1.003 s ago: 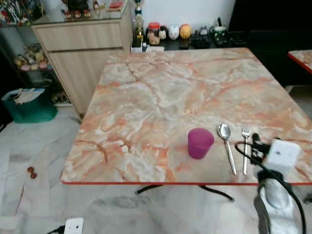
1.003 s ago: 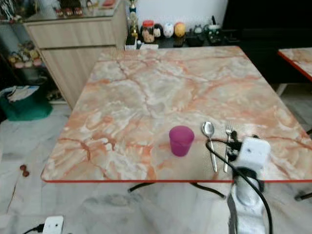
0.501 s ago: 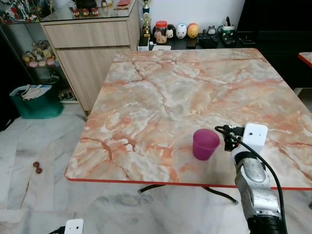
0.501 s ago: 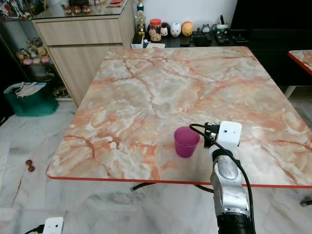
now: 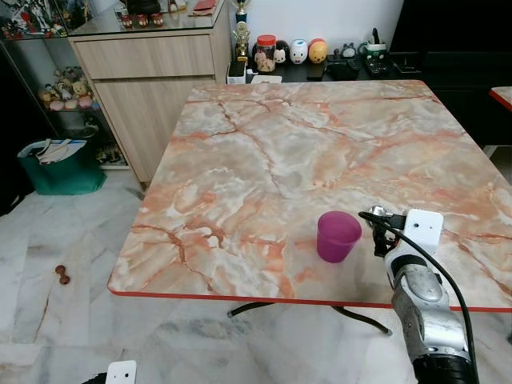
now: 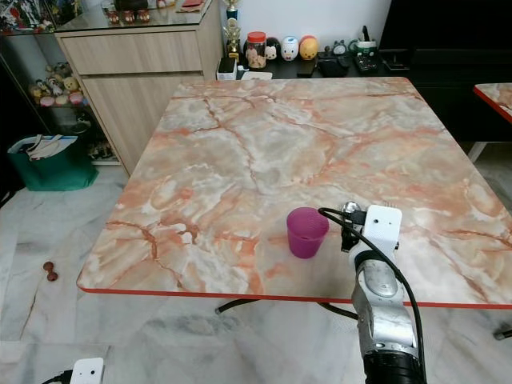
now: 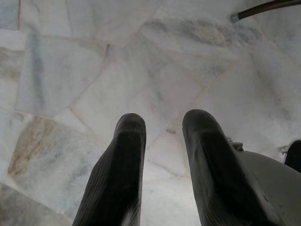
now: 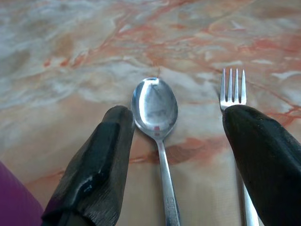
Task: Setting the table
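A purple cup [image 5: 337,235] stands upright near the front edge of the marble table [image 5: 264,152]. Just right of it my right arm [image 5: 414,284] reaches over the table edge. In the right wrist view my right gripper [image 8: 181,115] is open and held low over the tabletop. Its fingers [image 8: 101,160] straddle a silver spoon [image 8: 154,106], and a silver fork [image 8: 233,89] lies beside the other finger. The cup's side [image 8: 9,207] shows at the corner. My left gripper [image 7: 164,120] hangs open over the floor, holding nothing.
A wooden cabinet [image 5: 144,72] stands at the back left, with a green bin [image 5: 60,164] beside it. Jars and figurines [image 5: 296,52] line a low shelf behind the table. A second table's corner [image 5: 502,94] is at the far right. The white camera mount on my left arm is above the floor.
My right arm has moved in from the right over the spoon and fork, hiding them in the eye views. The camera has also shifted. The cup has not moved.
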You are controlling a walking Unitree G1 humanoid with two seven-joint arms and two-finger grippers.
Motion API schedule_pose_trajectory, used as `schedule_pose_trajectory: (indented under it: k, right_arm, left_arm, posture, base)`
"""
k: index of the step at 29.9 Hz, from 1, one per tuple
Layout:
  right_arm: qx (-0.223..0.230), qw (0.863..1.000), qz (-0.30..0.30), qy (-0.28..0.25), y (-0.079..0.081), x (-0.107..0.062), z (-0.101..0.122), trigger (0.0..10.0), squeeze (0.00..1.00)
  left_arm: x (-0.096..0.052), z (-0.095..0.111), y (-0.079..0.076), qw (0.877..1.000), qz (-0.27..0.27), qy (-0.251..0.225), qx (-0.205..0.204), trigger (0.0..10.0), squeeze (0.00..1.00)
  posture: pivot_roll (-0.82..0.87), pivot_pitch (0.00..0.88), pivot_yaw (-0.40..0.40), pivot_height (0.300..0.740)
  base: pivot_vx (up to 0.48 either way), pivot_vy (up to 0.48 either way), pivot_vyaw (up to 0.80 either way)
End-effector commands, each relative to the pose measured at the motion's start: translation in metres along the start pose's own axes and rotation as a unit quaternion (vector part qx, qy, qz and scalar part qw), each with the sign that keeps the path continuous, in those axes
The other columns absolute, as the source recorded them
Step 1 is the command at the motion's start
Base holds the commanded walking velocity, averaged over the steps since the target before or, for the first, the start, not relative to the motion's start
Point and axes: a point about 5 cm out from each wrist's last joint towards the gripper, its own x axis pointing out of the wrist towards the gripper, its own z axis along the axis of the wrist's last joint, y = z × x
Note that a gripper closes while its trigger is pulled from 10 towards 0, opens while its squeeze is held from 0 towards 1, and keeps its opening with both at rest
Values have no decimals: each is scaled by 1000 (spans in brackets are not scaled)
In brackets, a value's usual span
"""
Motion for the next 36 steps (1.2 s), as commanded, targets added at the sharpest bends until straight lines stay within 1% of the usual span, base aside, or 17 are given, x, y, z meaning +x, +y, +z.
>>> schedule_pose_trajectory:
  k: [1, 6, 11, 14, 19, 23, 29, 36]
  right_arm:
    - [-5, 1000, 5, 17, -2, 1, -5, 10000, 0]
    - [3, 999, 17, 29, -1, 1, -6, 10000, 0]
    - [-1, 999, 33, 27, 2, 2, -6, 10000, 0]
    - [15, 999, 42, 27, 5, 5, -4, 10000, 0]
    - [13, 999, 43, 29, 6, 7, -4, 10000, 0]
    - [10, 999, 23, 41, 1, 11, -7, 10000, 0]
    - [11, 999, 27, 40, 1, 13, -6, 10000, 0]
    - [10, 999, 35, 40, 5, 19, -4, 10000, 0]
  left_arm:
    - [0, 1, 2, 1000, 2, -2, 8, 10000, 0]
    - [1, 3, 1, 1000, 2, -6, 8, 10000, 0]
    - [1, 3, 0, 1000, 1, -7, 9, 10000, 0]
    - [1, 3, -1, 1000, 1, -7, 10, 10000, 0]
    - [1, 2, 0, 1000, 2, -5, 9, 10000, 0]
    - [0, -2, 1, 1000, 3, 4, 10, 10000, 0]
    - [-1, -3, 0, 1000, 3, 7, 10, 10000, 0]
    - [-1, -6, 2, 1000, 5, 16, 9, 10000, 0]
  posture:
    - [-105, 0, 46, 732]
    - [-107, 0, 47, 732]
    - [-105, 0, 46, 732]
    - [-101, 0, 43, 732]
    - [-99, 0, 41, 732]
    - [-97, 0, 40, 732]
    - [-94, 0, 36, 732]
    - [-90, 0, 34, 732]
  base:
    - [0, 0, 0]
    - [0, 0, 0]
    - [0, 0, 0]
    - [0, 0, 0]
    - [0, 0, 0]
    - [0, 0, 0]
    - [0, 0, 0]
    - [0, 0, 0]
